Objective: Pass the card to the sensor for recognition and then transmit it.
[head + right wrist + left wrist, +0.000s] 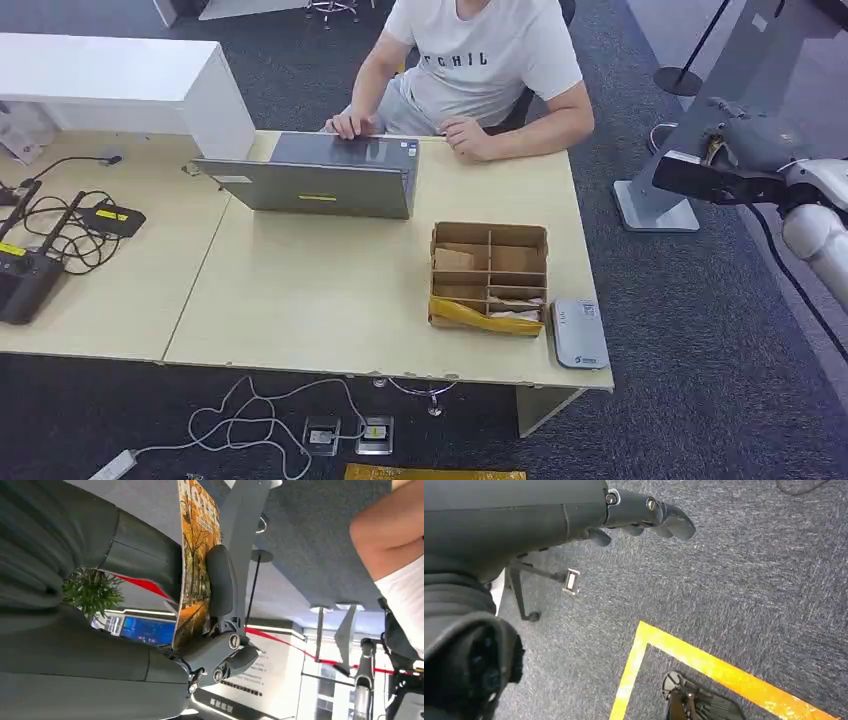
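While the right hand (210,605) pinches the orange card (196,565) edge-on, its face partly hidden by a finger, the left hand (644,515) hangs over carpet, loosely curled, holding nothing. On the tabletop (330,290), the sensor (579,333) lies beside the cardboard box (489,277).

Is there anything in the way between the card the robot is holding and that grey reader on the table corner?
Nothing visible blocks it. The right hand holds the card out past the table's right edge, with open air between it and the sensor. The cardboard box stands beside the sensor, toward the table's middle.
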Tool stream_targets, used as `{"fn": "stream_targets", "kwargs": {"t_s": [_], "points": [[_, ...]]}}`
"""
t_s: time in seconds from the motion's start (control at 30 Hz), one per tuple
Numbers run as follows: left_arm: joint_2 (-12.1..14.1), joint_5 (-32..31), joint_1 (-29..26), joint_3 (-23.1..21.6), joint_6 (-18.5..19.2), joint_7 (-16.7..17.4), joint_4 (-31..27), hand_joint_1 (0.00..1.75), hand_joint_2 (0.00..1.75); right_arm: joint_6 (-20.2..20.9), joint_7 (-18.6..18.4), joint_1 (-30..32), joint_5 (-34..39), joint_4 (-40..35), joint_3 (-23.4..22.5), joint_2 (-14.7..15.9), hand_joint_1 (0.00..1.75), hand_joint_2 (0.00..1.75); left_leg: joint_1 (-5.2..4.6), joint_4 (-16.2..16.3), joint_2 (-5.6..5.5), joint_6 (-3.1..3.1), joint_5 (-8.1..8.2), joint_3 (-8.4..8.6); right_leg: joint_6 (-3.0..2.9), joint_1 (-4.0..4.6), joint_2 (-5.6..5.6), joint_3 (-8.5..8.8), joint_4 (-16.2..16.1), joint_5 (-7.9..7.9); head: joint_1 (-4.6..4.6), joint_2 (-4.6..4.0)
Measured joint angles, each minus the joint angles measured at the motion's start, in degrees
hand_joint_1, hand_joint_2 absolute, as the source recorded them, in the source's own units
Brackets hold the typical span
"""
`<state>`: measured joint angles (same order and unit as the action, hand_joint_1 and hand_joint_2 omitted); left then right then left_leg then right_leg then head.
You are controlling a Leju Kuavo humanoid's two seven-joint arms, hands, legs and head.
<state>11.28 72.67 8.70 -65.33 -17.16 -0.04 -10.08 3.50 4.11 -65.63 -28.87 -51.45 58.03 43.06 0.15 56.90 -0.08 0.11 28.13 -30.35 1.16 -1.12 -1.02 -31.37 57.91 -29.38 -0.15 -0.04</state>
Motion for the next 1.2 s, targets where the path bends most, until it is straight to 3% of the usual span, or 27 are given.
{"fn": "stream_targets", "kwargs": {"t_s": [0.1,0.2,0.3,0.5,0.63,0.8,1.2], "points": [[0.00,0.13,0.01,-0.15,-0.24,0.31,0.00,0.00,0.00,0.15,-1.48,1.07,2.24,-1.44,-0.04,0.85,1.75,1.75,0.02,0.01,-0.01,0.00,0.00,0.02,0.00,0.02,-0.04,-0.01,-0.01,0.00,-0.02,0.00],[-0.02,0.50,-0.01,-0.15,-0.68,0.90,0.00,0.00,0.00,-1.80,-3.59,6.77,6.30,-3.83,-0.20,2.80,1.75,1.75,0.16,0.06,-0.12,-0.02,0.04,0.00,0.00,0.15,-0.19,0.15,-0.08,-0.01,0.07,0.00],[0.00,0.74,-0.03,-0.15,-0.90,1.29,0.00,0.00,0.00,-4.53,-3.52,13.21,8.31,-5.42,-0.17,3.52,1.75,1.75,0.15,0.06,-0.08,-0.01,0.08,-0.09,0.00,0.15,-0.15,0.11,-0.07,0.00,0.00,0.00],[0.02,0.74,-0.02,-0.15,-0.92,1.29,0.00,0.00,0.00,-4.63,-3.47,13.72,8.45,-5.55,-0.17,3.52,1.75,1.75,0.15,0.06,-0.07,0.00,0.08,-0.08,0.00,0.15,-0.14,0.11,-0.07,0.00,0.00,0.00],[0.22,0.74,0.04,-0.17,-1.01,1.92,0.00,0.00,0.00,-4.83,-3.56,20.13,10.36,-7.80,-0.15,3.56,1.75,1.75,0.16,0.06,-0.02,0.00,0.09,-0.06,0.00,0.15,-0.06,0.06,-0.06,0.00,0.02,0.00],[0.26,0.74,0.09,-0.17,-1.07,2.71,0.00,0.00,0.00,-6.91,-3.47,21.62,11.01,-9.00,-0.17,3.37,1.75,1.75,0.15,0.06,-0.02,0.01,0.09,-0.07,0.00,0.15,-0.04,0.06,-0.06,0.00,0.00,0.00],[0.44,0.63,0.11,-0.17,-0.92,2.86,0.00,0.00,0.00,-7.41,-3.58,21.84,11.47,-12.15,-1.60,3.43,1.75,1.75,0.15,0.07,-0.01,0.01,0.09,-0.07,0.00,0.14,-0.04,0.06,-0.06,0.00,0.02,0.00]]}}
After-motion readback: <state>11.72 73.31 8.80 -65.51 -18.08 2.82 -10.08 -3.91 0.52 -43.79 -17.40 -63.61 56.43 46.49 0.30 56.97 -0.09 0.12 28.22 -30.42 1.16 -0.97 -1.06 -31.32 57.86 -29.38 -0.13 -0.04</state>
